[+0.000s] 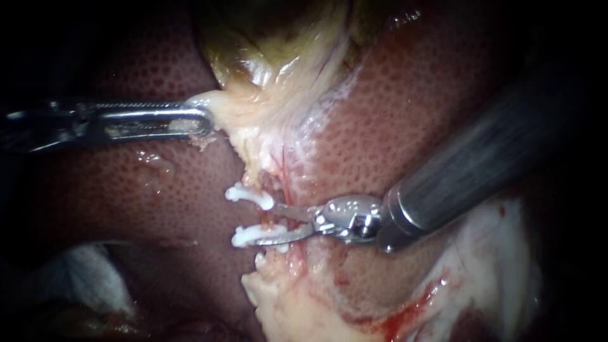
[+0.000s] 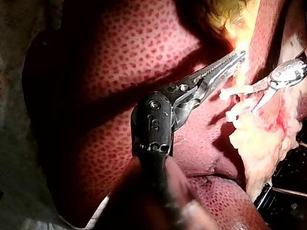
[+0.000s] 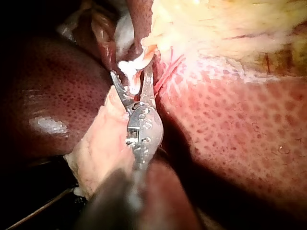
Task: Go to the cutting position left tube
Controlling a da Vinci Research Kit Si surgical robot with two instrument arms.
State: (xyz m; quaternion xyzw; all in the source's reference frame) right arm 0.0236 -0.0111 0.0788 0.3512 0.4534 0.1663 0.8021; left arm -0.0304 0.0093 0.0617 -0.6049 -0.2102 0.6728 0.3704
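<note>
The liver (image 1: pixel 411 126) filled most of my endoscope view, with the gallbladder (image 1: pixel 272 50) at its top. My left instrument (image 1: pixel 196 120) had its jaws pinched on the gallbladder's pale lower edge. My right instrument (image 1: pixel 278 221) reached in with its blades spread apart, one blade beside each of the two white clips (image 1: pixel 250 196). The tube (image 1: pixel 272 217) sat in the gap between those clips; I could not tell whether either blade touched it.
</note>
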